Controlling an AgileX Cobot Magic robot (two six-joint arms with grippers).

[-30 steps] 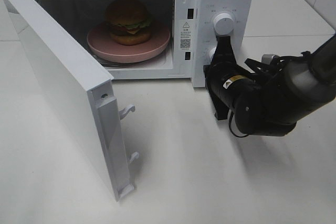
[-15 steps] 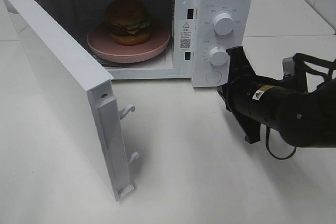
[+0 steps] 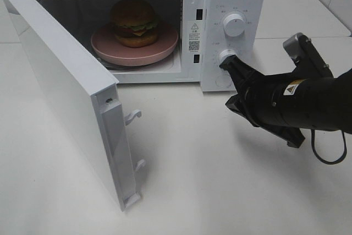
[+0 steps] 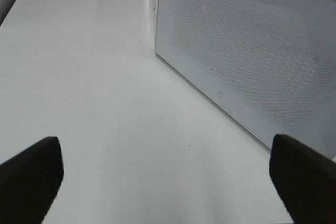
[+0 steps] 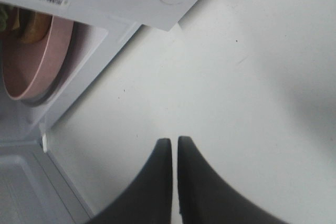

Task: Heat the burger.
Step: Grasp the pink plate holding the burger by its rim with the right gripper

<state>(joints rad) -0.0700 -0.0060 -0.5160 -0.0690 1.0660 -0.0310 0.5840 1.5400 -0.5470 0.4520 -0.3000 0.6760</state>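
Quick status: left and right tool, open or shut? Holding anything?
Left tool: open, empty.
Right tool: shut, holding nothing.

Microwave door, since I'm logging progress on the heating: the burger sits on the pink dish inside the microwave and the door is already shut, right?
Not quite. The burger does sit on the pink dish inside the microwave, but the door is not shut: it stands swung wide open, as the exterior high view shows.
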